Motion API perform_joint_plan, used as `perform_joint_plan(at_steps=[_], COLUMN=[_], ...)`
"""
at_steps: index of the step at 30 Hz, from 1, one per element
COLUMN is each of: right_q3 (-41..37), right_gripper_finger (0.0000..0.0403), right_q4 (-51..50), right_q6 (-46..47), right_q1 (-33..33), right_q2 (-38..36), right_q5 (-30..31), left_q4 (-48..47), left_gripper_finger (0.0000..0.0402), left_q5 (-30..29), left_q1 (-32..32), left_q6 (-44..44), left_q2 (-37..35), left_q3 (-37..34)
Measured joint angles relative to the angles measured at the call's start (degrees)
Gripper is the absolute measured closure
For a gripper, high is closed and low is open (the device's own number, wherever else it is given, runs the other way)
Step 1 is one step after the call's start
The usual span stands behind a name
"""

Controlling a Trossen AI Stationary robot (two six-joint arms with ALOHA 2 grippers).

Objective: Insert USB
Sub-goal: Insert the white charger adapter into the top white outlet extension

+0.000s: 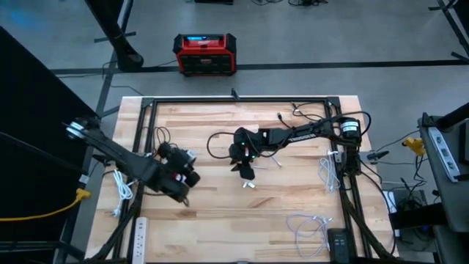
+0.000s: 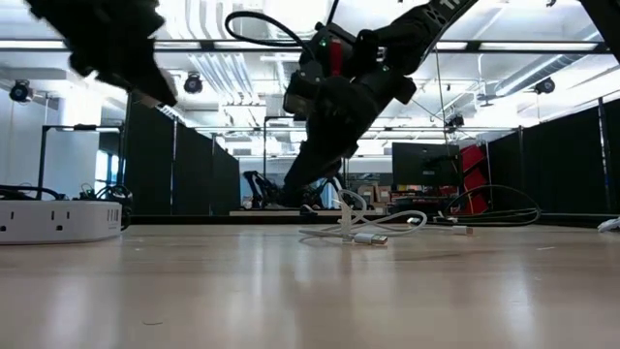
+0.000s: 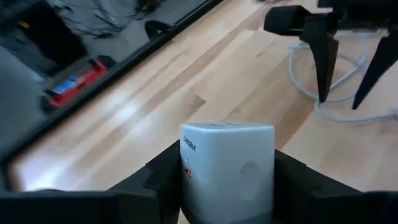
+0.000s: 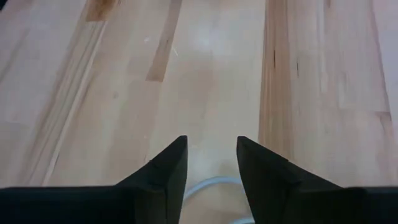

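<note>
Reaching step: left tool (image 3: 227, 186) clamped on white boxy plastic charger (image 3: 227, 167) above pale wooden counter (image 1: 212, 139), right tool (image 4: 211, 163) parted over thin white USB cable (image 2: 363, 231) mid-counter, next likely needing closure on the plug

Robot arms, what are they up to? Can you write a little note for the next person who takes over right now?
Left claw: shut on the white boxy plastic charger block, held above the near left part of the light wooden table.
Right claw: down at mid-table over the thin white USB cable, fingers apart with a loop of cable between the tips; no grip visible yet.
Done: charger block picked up.
Left: grab the cable's plug end, bring it to the charger block and push it in.
</note>
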Motion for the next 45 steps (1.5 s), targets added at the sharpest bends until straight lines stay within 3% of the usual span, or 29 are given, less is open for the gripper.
perform_joint_plan(at_steps=[6,10,19,23,30,36,40,45], right_q3=[-0.3,-0.3,-0.3,-0.3,0.0,3.5,7.4,10.8], right_gripper_finger=[0.0308,0.0320,0.0345,0.0351,0.0352,0.0332,0.0311,0.0268], right_q4=[0.4,0.8,3.0,6.3,11.8,12.6,12.8,12.6], right_q6=[0.0,0.0,0.1,0.4,-5.6,-28.9,-34.6,-34.9], right_q1=[0.0,0.0,0.0,0.3,0.4,1.8,3.7,5.5], right_q2=[0.0,0.0,0.0,-0.1,-0.1,-0.1,-0.1,-0.1], right_q5=[0.0,0.0,-0.2,-0.2,-0.2,-0.2,0.6,3.2], left_q4=[14.0,17.9,19.1,22.2,36.5,49.5,50.1,50.6], left_gripper_finger=[0.0244,0.0244,0.0244,0.0244,0.0244,0.0244,0.0244,0.0244], left_q5=[-0.4,0.1,-0.1,0.7,12.3,25.8,27.2,26.4], left_q1=[0.0,0.0,0.0,-0.1,-0.2,-0.2,-0.1,0.0], left_q6=[0.3,0.4,-6.1,-3.9,13.5,23.2,22.4,22.4], left_q2=[-10.9,-15.9,-22.5,-24.1,-26.6,-26.8,-26.3,-25.1], left_q3=[-13.6,-19.3,-23.0,-23.1,-23.2,-23.2,-23.1,-23.1])
